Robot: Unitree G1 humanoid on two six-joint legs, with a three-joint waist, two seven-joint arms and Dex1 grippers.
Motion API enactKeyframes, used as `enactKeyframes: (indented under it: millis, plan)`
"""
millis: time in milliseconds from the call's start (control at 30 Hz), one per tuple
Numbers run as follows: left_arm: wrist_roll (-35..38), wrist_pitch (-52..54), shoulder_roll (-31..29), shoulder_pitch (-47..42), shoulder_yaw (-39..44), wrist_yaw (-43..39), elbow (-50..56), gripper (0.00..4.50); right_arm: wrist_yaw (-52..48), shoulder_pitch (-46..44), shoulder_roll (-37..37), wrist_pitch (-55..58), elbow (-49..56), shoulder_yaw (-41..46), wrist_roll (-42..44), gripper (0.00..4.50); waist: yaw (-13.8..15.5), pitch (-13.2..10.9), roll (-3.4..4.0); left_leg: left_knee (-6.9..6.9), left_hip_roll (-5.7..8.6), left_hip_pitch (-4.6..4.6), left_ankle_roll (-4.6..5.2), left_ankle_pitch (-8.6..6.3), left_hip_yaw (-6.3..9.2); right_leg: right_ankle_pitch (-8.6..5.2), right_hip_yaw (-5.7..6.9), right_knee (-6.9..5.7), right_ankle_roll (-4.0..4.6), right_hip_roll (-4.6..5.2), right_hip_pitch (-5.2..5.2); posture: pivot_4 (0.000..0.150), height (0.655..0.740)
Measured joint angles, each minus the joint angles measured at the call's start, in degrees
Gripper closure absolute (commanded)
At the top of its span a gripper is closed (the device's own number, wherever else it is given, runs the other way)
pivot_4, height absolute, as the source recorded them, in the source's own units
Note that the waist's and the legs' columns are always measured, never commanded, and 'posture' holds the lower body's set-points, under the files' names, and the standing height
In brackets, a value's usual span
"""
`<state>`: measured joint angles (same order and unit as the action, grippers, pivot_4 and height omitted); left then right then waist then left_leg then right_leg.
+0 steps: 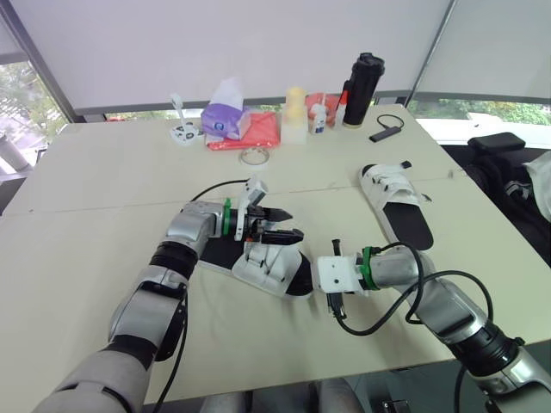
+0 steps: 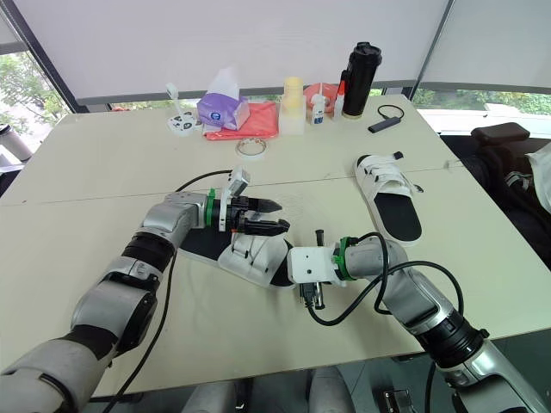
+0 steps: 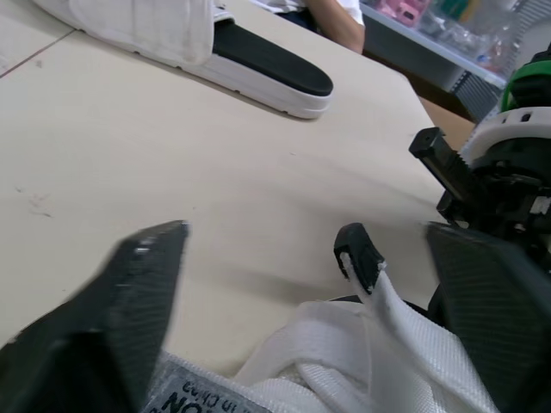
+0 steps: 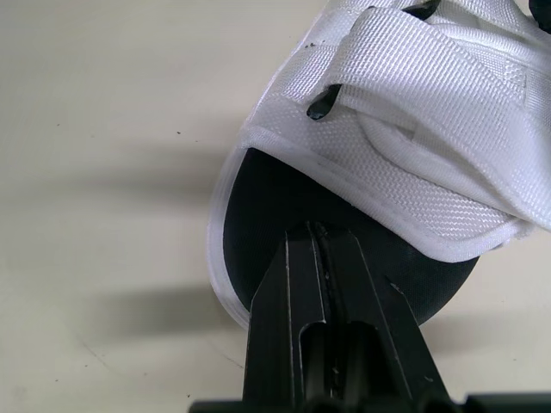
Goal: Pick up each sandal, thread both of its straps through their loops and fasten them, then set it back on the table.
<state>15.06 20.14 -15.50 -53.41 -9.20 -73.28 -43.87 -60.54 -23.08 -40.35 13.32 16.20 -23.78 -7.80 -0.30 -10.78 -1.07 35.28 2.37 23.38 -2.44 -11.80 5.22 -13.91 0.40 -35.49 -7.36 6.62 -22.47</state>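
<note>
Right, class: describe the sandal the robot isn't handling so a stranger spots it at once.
Start at the beige table. On the robot's right lies a white sandal with a black footbed. Unlike its twin at the left hand, it lies alone, untouched.

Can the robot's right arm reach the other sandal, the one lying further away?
Probably yes. The far sandal lies on that arm's own side, with bare table between it and the right gripper, whose jaws are shut at the near sandal's end.

The robot has silver-grey arm shells (image 1: 185,231) with black joints, a green ring (image 1: 226,218) at each wrist, white camera housings (image 1: 337,275), black fingers (image 4: 301,327), and looping black cables (image 1: 215,184).
</note>
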Motion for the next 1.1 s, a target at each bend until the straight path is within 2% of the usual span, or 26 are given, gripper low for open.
enactKeyframes:
  millis: [300, 433, 700, 967, 1067, 1100]
  plan:
    - [-1.8, -5.8, 0.0, 0.0, 3.3, 6.6, -2.3, 0.02, -0.2, 0.1, 0.0, -0.1, 0.3, -0.1, 0.0, 4.5, -0.1, 0.0, -0.02, -0.02, 0.0, 0.06, 0.0, 0.0, 0.0, 0.02, 0.0, 0.02, -0.05, 0.0, -0.08, 0.15, 0.74]
    - [2.6, -1.6, 1.5, -0.5, 8.5, 7.5, -0.5, 0.02, -0.2, 0.1, 0.0, -0.1, 0.3, -0.2, 0.0, 4.5, -0.3, 0.0, -0.03, -0.05, 0.01, 0.1, 0.0, 0.0, 0.0, 0.04, 0.0, 0.01, -0.11, 0.0, -0.14, 0.15, 0.74]
    - [8.8, 10.6, 1.9, -1.3, 9.9, 4.1, 8.8, 0.02, -0.2, 0.1, 0.1, -0.3, 0.3, -0.2, 0.0, 4.5, -0.4, 0.0, -0.03, -0.05, 0.01, 0.1, 0.0, 0.0, -0.01, 0.04, 0.0, 0.01, -0.12, -0.01, -0.14, 0.15, 0.74]
    - [6.7, 13.8, -2.4, -1.3, 1.4, -5.7, 12.0, 0.02, -0.2, 0.1, 0.1, -0.4, 0.2, -0.2, 0.0, 4.5, -0.4, 0.0, -0.03, -0.06, 0.01, 0.1, 0.0, 0.0, -0.01, 0.04, 0.0, 0.01, -0.11, -0.01, -0.14, 0.15, 0.74]
    - [4.8, 12.4, -3.2, -1.3, -1.3, -8.1, 11.3, 0.89, -0.2, 0.1, 0.1, -0.3, 0.2, -0.2, 0.0, 4.5, -0.4, 0.0, -0.03, -0.06, 0.0, 0.1, 0.0, 0.0, -0.02, 0.04, 0.0, 0.01, -0.11, -0.01, -0.15, 0.15, 0.74]
    - [4.3, 12.0, -3.2, -1.3, -1.7, -8.8, 10.8, 1.39, -0.1, 0.1, 0.1, -0.3, 0.2, -0.2, 0.0, 4.5, -0.4, 0.0, -0.03, -0.06, 0.0, 0.1, 0.0, 0.0, -0.01, 0.04, 0.0, 0.01, -0.11, -0.01, -0.16, 0.15, 0.74]
